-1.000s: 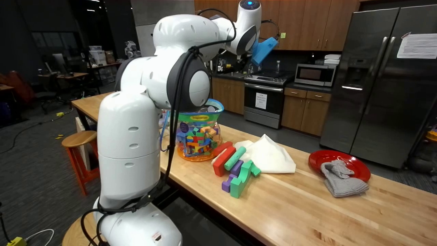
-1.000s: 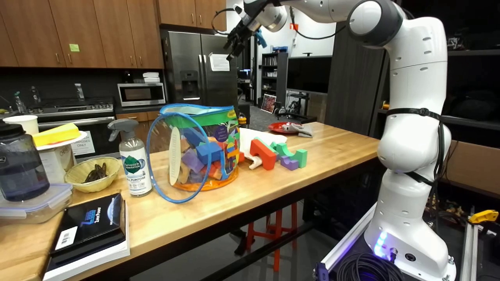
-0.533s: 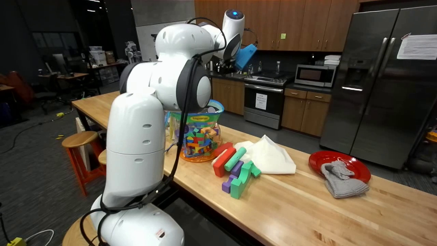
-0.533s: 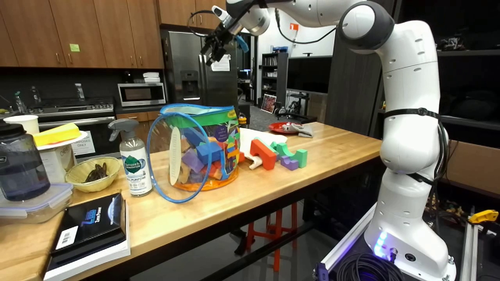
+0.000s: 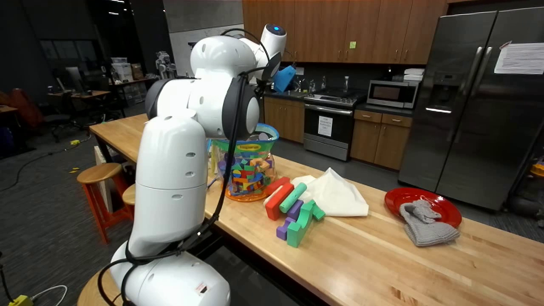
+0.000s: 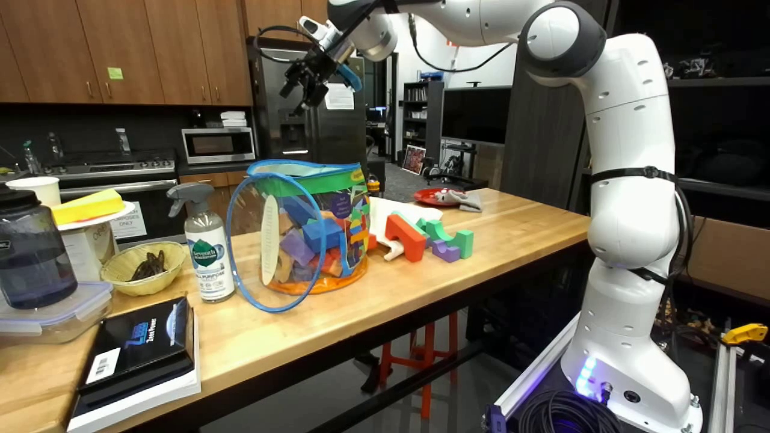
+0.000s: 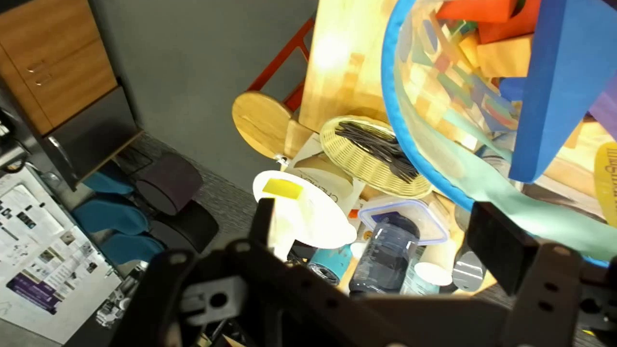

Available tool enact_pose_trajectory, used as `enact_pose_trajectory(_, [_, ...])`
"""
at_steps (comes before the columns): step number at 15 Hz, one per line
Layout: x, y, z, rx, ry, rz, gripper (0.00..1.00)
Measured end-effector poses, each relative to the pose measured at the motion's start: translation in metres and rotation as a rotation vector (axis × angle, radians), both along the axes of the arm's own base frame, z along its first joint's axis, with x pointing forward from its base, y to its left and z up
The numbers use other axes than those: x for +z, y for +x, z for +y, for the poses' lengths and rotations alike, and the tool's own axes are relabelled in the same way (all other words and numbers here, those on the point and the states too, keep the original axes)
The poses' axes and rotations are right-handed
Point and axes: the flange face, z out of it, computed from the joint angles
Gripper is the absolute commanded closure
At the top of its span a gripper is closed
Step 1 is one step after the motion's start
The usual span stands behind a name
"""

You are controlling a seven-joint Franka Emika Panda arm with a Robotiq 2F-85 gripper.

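Since a second ago my gripper (image 6: 293,101) has drifted toward eight o'clock in both exterior views, while the things on the table (image 6: 511,228) lie as they did. My fingers (image 7: 501,246) are spread wide and hold nothing. At six o'clock from them in an exterior view, well apart from me, a clear bag of blocks (image 6: 319,185) stands upright on the table, its blue-edged lid (image 6: 277,310) hanging open. The wrist view puts its mouth between one and two o'clock from me. Its yellow badge (image 5: 248,147) reads "Imaginarium"; the purple sticker (image 6: 341,205) has print too small for me.

Taking that bag as the clock's centre, loose blocks (image 6: 406,236) lie at three, beside a white cloth (image 5: 335,193). Near nine stands the spray bottle (image 6: 207,258), marked "Seventh Generation" and "All Purpose". At eight lies a black box (image 6: 141,346) with a blue Z and "Power"; the word before it is unclear. On the oven (image 5: 342,127), at eight o'clock from my fingers, a sheet (image 6: 128,219) shows "PURPOSES ONLY".
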Motion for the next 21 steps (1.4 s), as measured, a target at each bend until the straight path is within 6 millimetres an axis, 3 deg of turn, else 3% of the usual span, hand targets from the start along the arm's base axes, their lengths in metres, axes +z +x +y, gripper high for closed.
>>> enact_pose_trajectory(3, [-0.022,-0.008,0.024,0.047,0.023,0.062,0.00])
enact_pose_trajectory(7, [-0.069,-0.024,0.054,0.093,0.056,0.179,0.00])
enact_pose_trajectory(11, [-0.106,-0.048,0.072,0.108,0.074,0.287,0.00])
enact_pose_trajectory(14, [-0.122,-0.065,0.065,0.088,0.059,0.337,0.00])
enact_pose_trajectory(21, [-0.136,-0.095,0.012,0.002,0.007,0.393,0.00])
